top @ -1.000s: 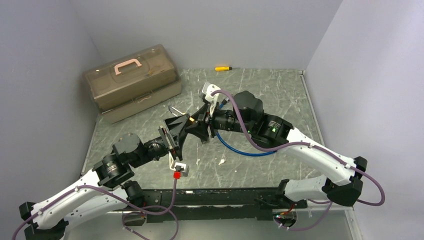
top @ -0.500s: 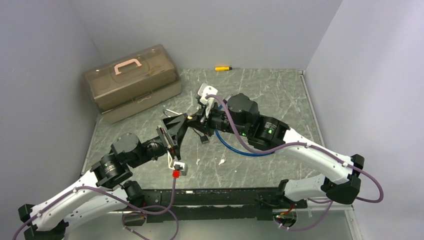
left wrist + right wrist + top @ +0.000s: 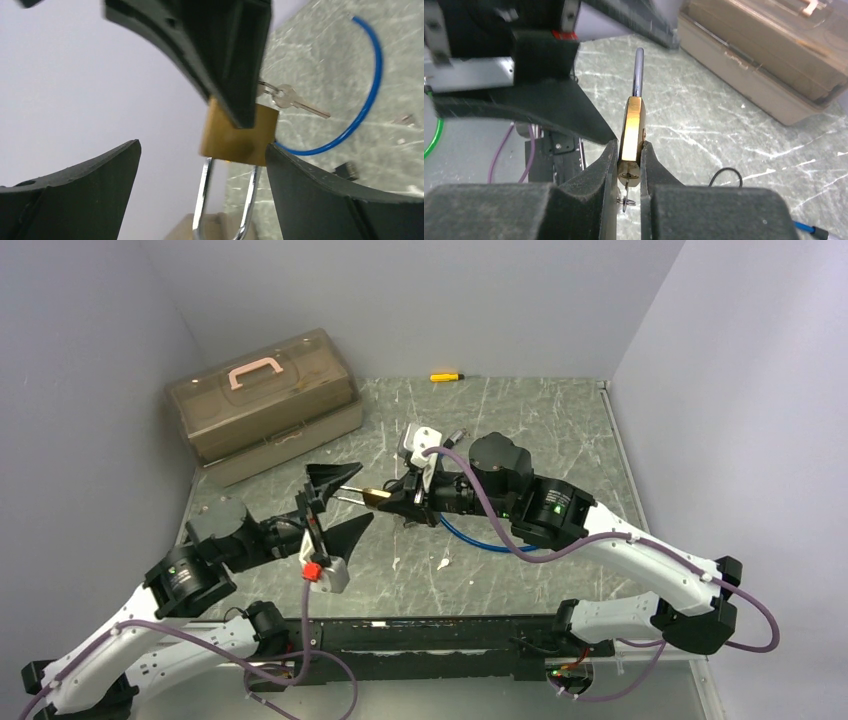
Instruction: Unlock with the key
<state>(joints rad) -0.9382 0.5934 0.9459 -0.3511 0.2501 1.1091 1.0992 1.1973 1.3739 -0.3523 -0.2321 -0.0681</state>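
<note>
Change vs. a sec ago: left gripper (image 3: pixel 362 491) off the padlock (image 3: pixel 377 496), pulled back twd its base, jaws spread wide either side of the shackle. Right gripper (image 3: pixel 629 152) jaws pinching the brass body, held above the tabletop (image 3: pixel 560 430), approx. mid-scene. Key (image 3: pixel 295 100) dangling on a ring by the lock's keyhole end. Blue cable (image 3: pixel 480 542) beneath, unmoved.

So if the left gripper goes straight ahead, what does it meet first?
Probably the padlock shackle, pointing between the left gripper's open jaws; the right gripper clamps its brass body.
</note>
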